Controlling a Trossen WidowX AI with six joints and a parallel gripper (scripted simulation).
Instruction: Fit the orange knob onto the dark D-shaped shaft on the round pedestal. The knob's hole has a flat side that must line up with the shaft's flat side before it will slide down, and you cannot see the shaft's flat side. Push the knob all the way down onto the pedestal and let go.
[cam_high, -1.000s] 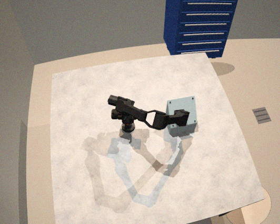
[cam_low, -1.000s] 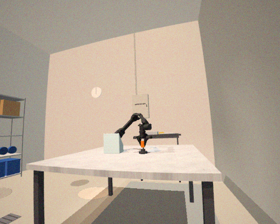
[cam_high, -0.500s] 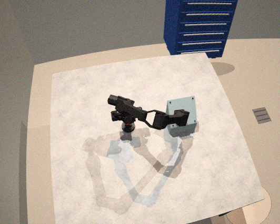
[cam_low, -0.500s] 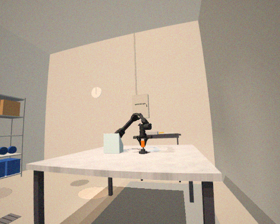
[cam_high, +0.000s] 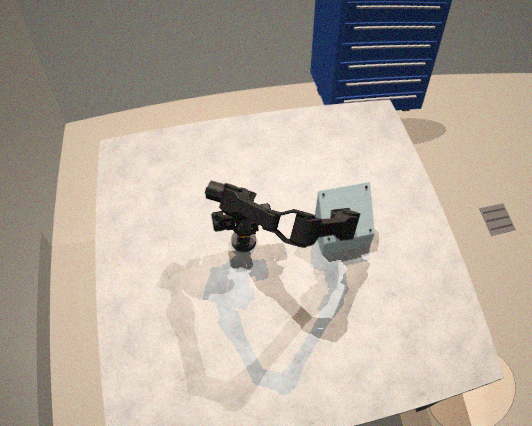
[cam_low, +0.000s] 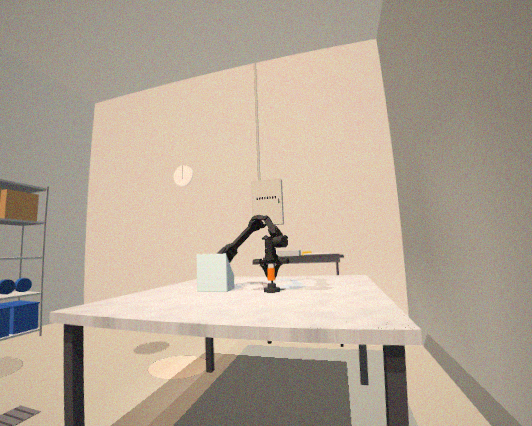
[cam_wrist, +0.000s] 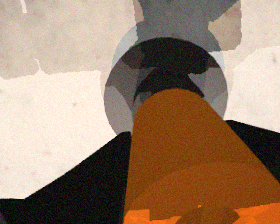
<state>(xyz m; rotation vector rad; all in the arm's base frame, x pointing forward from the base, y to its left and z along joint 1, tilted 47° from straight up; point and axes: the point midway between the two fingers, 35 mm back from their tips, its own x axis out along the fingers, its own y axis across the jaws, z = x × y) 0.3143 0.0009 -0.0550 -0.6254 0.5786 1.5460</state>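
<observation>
The orange knob (cam_low: 271, 273) (cam_wrist: 175, 145) is upright between the fingers of my gripper (cam_low: 271, 276) (cam_wrist: 176, 136), which is shut on it. The round dark pedestal (cam_low: 272, 289) (cam_wrist: 216, 92) (cam_high: 244, 247) stands on the table directly below. In the exterior view a short dark stretch, which looks like the shaft (cam_low: 272, 284), shows between the knob's lower end and the pedestal, so the knob is above the pedestal. The wrist view has the knob covering the shaft. Whether the shaft's tip is inside the hole, and how the flat sides lie, is hidden.
A pale blue-green box (cam_high: 346, 207) (cam_low: 212, 272) stands on the white table (cam_high: 150, 200) (cam_low: 200, 312) beside the pedestal, under the arm's base end in the top view. A blue drawer cabinet (cam_high: 385, 50) stands beyond the table's edge.
</observation>
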